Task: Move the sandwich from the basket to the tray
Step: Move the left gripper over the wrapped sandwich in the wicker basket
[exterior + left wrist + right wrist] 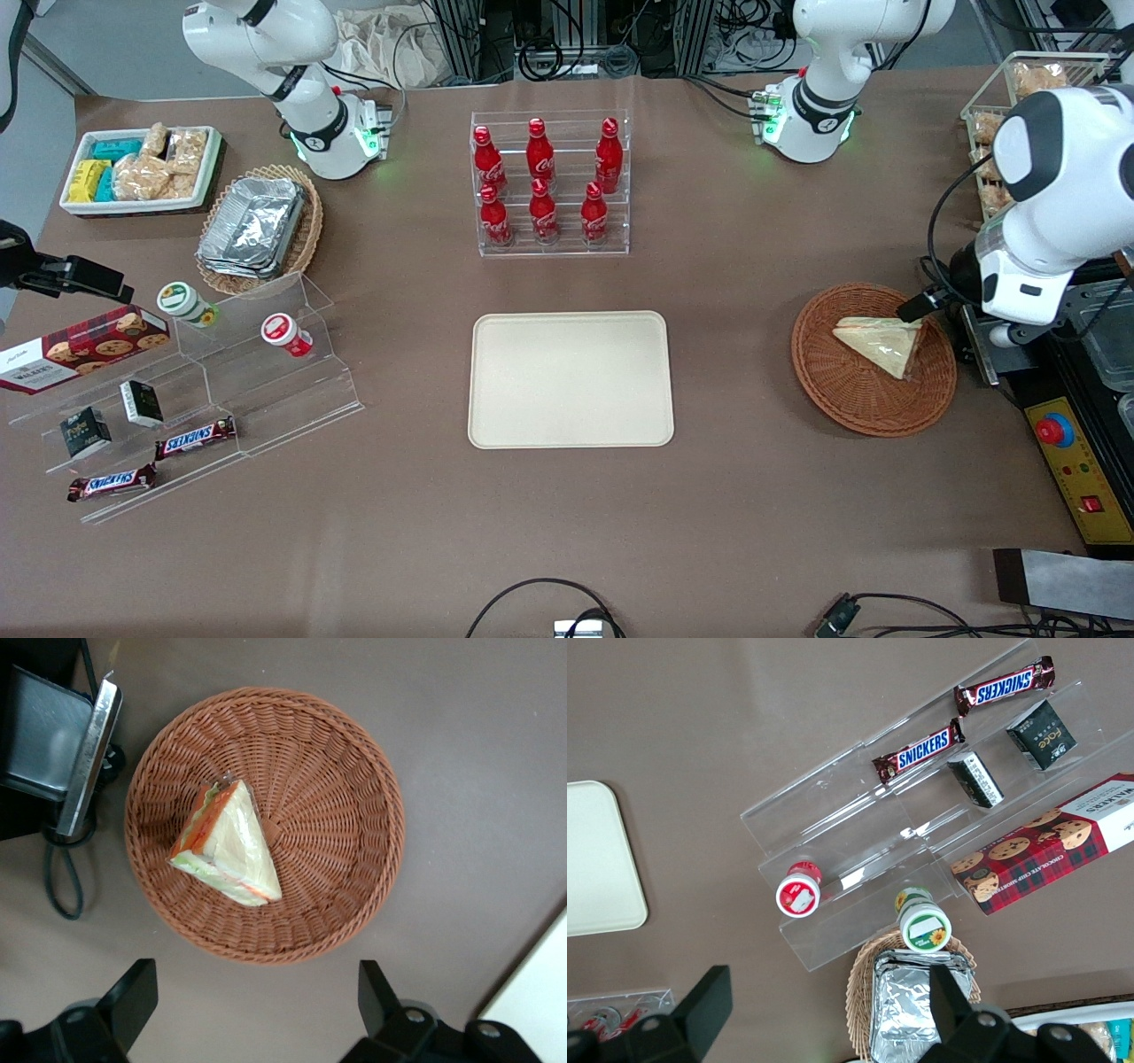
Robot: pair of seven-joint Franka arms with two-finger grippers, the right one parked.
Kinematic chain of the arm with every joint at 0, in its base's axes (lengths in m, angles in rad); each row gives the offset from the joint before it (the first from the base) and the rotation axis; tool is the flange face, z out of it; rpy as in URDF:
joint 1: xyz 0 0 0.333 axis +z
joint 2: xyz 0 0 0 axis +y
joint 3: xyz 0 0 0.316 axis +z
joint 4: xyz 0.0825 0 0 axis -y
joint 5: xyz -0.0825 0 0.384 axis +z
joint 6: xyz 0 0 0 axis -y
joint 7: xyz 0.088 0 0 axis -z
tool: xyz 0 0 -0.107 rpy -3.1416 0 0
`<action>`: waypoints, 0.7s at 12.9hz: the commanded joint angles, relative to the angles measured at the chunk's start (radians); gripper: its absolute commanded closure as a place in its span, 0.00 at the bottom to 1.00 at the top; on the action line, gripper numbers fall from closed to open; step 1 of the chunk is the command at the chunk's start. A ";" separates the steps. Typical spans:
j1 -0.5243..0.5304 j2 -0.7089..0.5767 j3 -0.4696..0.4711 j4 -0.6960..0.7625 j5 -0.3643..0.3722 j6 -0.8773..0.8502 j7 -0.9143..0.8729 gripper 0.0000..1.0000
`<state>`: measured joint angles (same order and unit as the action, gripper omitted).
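Observation:
The sandwich, a clear-wrapped white wedge with orange and green filling, lies flat in the round reddish-brown wicker basket toward the working arm's end of the table. My gripper hangs open and empty above the basket, apart from the sandwich. In the front view the arm's white wrist hovers beside the basket. The cream tray lies bare at the table's middle; its corner shows in the left wrist view.
A black control box with a red button and a metal-edged block with a cable stand close beside the basket. An acrylic rack of cola bottles stands farther back than the tray. Snack shelves lie toward the parked arm's end.

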<state>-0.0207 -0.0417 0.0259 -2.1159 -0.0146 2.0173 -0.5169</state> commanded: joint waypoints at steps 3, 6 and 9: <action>0.057 -0.060 0.000 -0.192 0.042 0.213 -0.052 0.00; 0.085 -0.050 -0.001 -0.292 0.042 0.371 -0.051 0.00; 0.113 -0.026 -0.001 -0.348 0.042 0.481 -0.052 0.00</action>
<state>0.0784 -0.0575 0.0303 -2.4177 0.0062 2.4361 -0.5473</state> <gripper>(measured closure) 0.000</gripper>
